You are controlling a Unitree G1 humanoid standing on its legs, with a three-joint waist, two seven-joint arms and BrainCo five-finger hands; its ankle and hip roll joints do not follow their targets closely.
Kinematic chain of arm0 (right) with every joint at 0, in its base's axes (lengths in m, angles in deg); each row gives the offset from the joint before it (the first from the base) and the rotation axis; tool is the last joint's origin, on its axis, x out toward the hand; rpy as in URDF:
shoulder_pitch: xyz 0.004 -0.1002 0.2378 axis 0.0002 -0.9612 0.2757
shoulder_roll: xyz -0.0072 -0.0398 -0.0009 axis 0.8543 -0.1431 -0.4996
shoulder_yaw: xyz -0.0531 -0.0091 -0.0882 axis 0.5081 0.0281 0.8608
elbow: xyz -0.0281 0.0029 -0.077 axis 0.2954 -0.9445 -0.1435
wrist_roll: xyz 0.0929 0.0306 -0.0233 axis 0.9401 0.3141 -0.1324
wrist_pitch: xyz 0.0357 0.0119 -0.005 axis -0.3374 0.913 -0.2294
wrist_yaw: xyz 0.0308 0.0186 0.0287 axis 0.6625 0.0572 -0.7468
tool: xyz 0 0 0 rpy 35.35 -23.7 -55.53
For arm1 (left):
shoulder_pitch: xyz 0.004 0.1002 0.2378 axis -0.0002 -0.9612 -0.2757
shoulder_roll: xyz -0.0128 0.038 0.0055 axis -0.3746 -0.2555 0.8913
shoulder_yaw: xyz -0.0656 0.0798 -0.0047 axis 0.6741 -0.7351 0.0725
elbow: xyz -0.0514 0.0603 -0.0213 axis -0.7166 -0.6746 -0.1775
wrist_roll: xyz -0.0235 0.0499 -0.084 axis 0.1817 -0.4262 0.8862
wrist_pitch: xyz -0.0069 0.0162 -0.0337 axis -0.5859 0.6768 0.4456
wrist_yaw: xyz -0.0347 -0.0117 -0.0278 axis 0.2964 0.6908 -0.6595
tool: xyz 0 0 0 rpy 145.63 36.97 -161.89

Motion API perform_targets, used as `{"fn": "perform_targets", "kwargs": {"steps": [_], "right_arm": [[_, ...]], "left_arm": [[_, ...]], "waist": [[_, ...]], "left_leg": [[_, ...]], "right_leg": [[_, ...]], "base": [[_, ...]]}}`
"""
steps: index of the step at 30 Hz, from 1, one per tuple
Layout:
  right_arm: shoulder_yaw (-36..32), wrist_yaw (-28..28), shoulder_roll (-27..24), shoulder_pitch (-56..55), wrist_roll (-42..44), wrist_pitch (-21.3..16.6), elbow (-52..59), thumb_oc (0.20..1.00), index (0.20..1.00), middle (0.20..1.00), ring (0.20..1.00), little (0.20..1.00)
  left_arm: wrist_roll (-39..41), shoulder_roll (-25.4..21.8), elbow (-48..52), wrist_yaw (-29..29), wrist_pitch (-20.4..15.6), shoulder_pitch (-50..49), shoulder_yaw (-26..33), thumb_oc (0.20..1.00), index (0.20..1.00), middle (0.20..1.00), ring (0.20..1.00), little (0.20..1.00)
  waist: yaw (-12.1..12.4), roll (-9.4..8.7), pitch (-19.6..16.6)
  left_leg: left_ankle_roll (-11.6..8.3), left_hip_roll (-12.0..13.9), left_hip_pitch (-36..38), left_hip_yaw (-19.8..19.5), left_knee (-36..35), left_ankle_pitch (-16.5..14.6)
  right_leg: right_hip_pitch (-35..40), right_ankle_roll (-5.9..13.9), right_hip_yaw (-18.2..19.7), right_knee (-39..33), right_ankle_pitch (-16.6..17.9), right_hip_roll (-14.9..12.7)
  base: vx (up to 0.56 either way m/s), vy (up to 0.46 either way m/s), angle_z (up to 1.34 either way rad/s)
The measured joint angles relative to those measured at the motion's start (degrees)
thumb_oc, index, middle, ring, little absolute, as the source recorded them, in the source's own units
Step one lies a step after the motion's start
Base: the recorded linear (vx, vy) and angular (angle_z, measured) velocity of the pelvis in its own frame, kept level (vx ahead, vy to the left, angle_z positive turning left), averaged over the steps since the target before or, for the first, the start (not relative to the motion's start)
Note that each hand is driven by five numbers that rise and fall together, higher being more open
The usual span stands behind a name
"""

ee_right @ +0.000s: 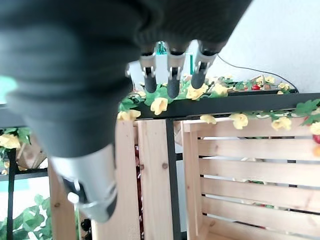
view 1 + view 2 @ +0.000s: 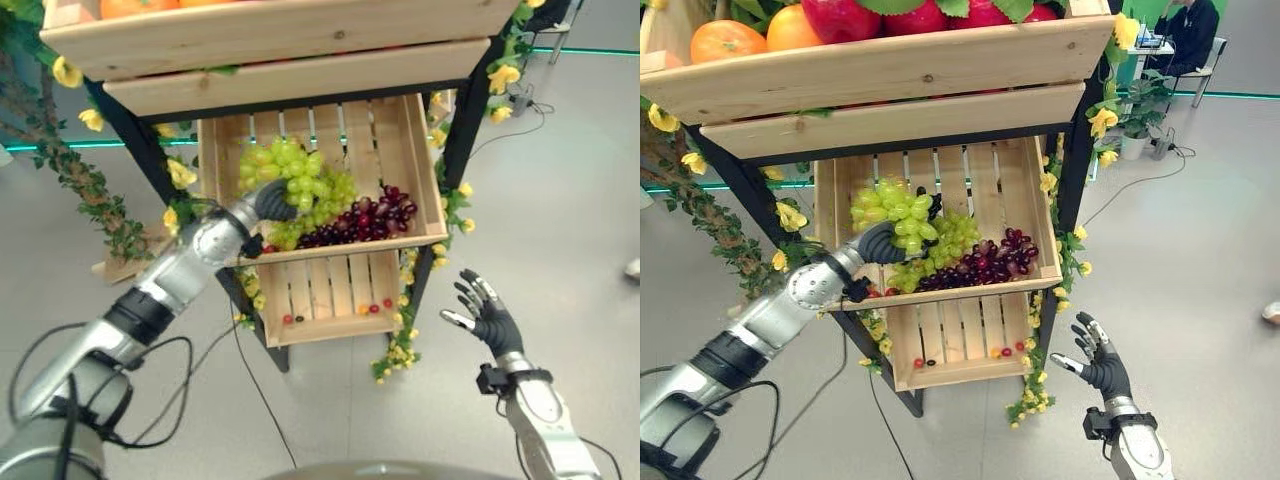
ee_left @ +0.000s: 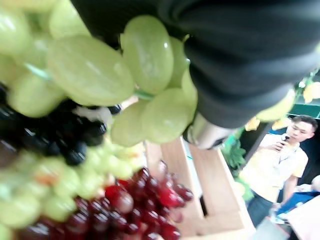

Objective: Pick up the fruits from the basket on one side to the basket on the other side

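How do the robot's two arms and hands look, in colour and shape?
Both arms are silver-grey metal tubes with rounded joints. The left arm has a black band around its middle. The left hand wears a dark cover. The right hand has a dark ribbed back, silver fingers with dark tips, and a black collar at the wrist.

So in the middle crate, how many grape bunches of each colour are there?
Green grape bunches: 2, one of them in the left hand
Dark red grape bunches: 1
Black grape bunches: 1
Total: 4
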Motion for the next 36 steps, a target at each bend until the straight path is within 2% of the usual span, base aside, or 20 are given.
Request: {"fn": "perform_targets", "kwargs": {"steps": [4,7,9,10,14,18,22,25,28,31,36], "right_arm": [[-0.06,0.06,-0.02,-0.13,-0.02,0.02,-0.06,1.0,1.0,1.0,1.0,1.0],[-0.03,0.03,-0.02,-0.27,-0.02,0.04,-0.07,1.0,1.0,1.0,1.0,1.0],[0.03,-0.14,-0.02,-0.17,-0.02,0.1,-0.05,1.0,1.0,1.0,1.0,1.0],[0.0,-0.15,-0.08,-0.31,-0.01,0.11,-0.05,1.0,1.0,1.0,1.0,1.0],[-0.01,-0.43,-0.36,-1.23,0.0,0.67,-0.03,1.0,1.0,1.0,1.0,1.0],[-0.04,-1.56,-2.09,-2.77,0.01,1.17,0.03,1.0,1.0,1.0,1.0,1.0],[-0.09,-2.57,-2.98,-3.02,0.0,1.15,0.39,1.0,1.0,1.0,1.0,1.0],[0.06,-3.42,-4.62,-3.18,0.01,1.05,1.56,1.0,1.0,1.0,1.0,1.0],[0.05,-3.76,-5.11,-3.1,0.03,1.01,2.61,1.0,1.0,1.0,1.0,1.0],[0.15,-4.56,-6.61,-3.44,0.02,1.01,2.8,1.0,1.0,1.0,1.0,1.0],[0.15,-4.83,-7.68,-3.52,0.01,0.98,3.78,1.0,1.0,1.0,1.0,1.0]], "left_arm": [[1.76,2.99,-5.45,-0.91,1.31,1.06,-0.84,0.2,0.2,0.2,0.2,0.2],[1.88,2.99,-8.26,-2.23,2.79,1.59,-1.81,0.2,0.2,0.2,0.2,0.2],[2.19,3.02,-12.23,-3.34,3.75,1.99,-2.1,0.2,0.2,0.2,0.2,0.2],[2.01,2.7,-16.48,-3.85,3.83,3.48,-4.16,0.2,0.2,0.2,0.2,0.2],[0.9,2.49,-19.68,-6.32,4.15,6.24,-5.41,0.2,0.2,0.2,0.2,0.2],[-7.29,2.1,-23.39,-10.48,3.84,11.81,-9.39,0.2,0.2,0.2,0.2,0.2],[-16.76,2.53,-27.35,-10.75,3.06,16.54,-13.41,0.2,0.2,0.2,0.2,0.2],[-26.3,3.1,-29.67,-9.03,1.89,19.85,-16.61,0.2,0.2,0.2,0.2,0.2],[-30.29,3.14,-30.24,-7.13,1.51,20.16,-16.82,0.2,0.2,0.2,0.2,0.2],[-38.55,2.91,-30.2,-5.44,0.72,22.5,-21.71,0.2,0.2,0.2,0.2,0.2],[-45.41,2.3,-29.91,-4.12,-0.22,24.27,-23.48,0.2,0.2,0.2,0.2,0.2]], "waist": [[-0.83,0.37,-0.04],[-0.78,0.76,0.02],[-1.81,1.22,0.18],[-1.88,1.71,0.43],[-1.91,2.94,1.1],[-2.03,4.56,1.93],[-2.31,5.77,2.36],[-2.95,6.34,2.58],[-3.35,6.72,3.04],[-3.14,6.98,3.32],[-3.18,7.42,3.49]], "left_leg": [[-0.09,0.12,0.06,0.4,0.0,-0.07],[-0.09,0.14,0.04,0.73,-0.01,-0.07],[-0.09,0.14,0.05,1.01,-0.01,-0.07],[-0.09,0.17,0.05,1.45,-0.01,-0.07],[-0.09,0.1,-0.02,1.81,-0.04,-0.07],[-0.33,0.13,-0.38,2.71,-0.3,-0.27],[-0.17,0.08,-1.43,3.24,-0.29,-0.14],[-0.15,0.02,-2.69,3.29,-0.32,-0.11],[-0.1,0.03,-3.04,3.65,-0.31,-0.08],[-0.14,-0.06,-3.16,4.3,-0.34,-0.11],[-0.13,-0.2,-4.01,4.62,-0.34,-0.09]], "right_leg": [[-0.38,0.15,0.29,-0.16,-0.1,0.08],[-0.56,0.28,0.53,-0.17,-0.15,0.08],[-0.6,0.32,0.65,-0.15,-0.13,0.06],[-0.9,0.36,1.1,-0.12,-0.07,0.05],[-0.89,0.38,1.68,-0.88,0.62,0.06],[-1.66,0.56,2.23,-1.0,0.79,0.0],[-3.02,0.52,2.91,-1.01,1.5,-0.05],[-4.39,0.72,2.98,-0.89,1.69,-0.17],[-4.95,0.61,3.44,-0.87,2.0,-0.17],[-5.38,0.84,3.44,-0.79,2.15,-0.41],[-6.31,0.87,3.41,-0.88,2.66,-0.66]], "base": [[-0.01,-0.008,-0.04],[-0.01,-0.005,-0.05],[-0.01,0.001,-0.05],[-0.01,0.006,-0.11],[-0.02,0.014,-0.1],[-0.02,0.012,-0.08],[-0.03,0.005,-0.1],[-0.02,0.004,0.0],[-0.01,-0.001,-0.06],[-0.01,-0.003,-0.08],[0.0,-0.004,-0.04]]}}
